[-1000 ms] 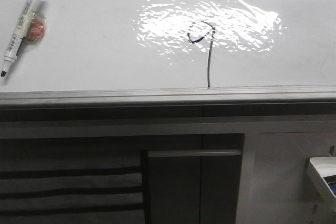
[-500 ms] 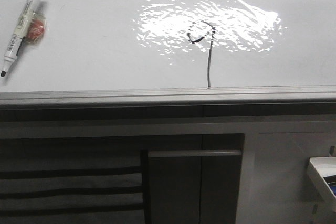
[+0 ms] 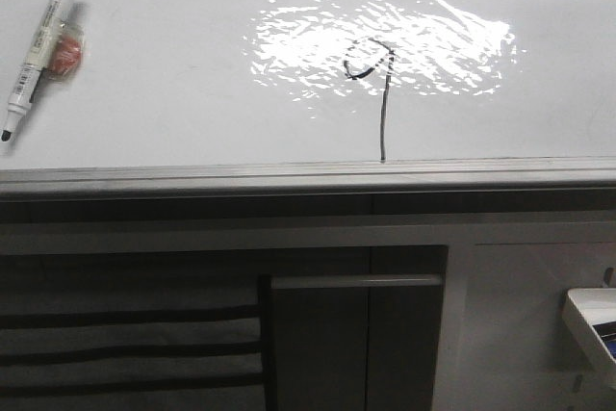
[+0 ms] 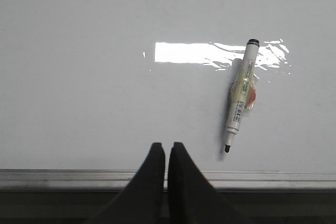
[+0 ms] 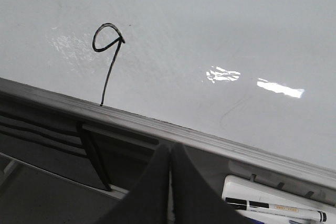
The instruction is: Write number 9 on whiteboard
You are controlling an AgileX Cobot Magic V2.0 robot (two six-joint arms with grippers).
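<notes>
The whiteboard (image 3: 173, 103) fills the upper part of the front view, with a grey metal edge strip along its near side. The number 9 (image 3: 382, 103) is drawn on it in thin black line, its loop inside the bright reflection and its tail reaching the edge strip; it also shows in the right wrist view (image 5: 107, 59). A white marker (image 3: 40, 50) with a black tip lies on the board at the far left, also in the left wrist view (image 4: 240, 95). My left gripper (image 4: 167, 148) is shut and empty at the board's edge. My right gripper (image 5: 170, 148) is shut and empty below the edge strip.
Dark cabinet panels (image 3: 318, 344) and a grey ledge run below the board. A white tray (image 3: 595, 320) with markers sits at the lower right, also in the right wrist view (image 5: 273, 203). A small reddish object (image 3: 65, 53) lies beside the marker.
</notes>
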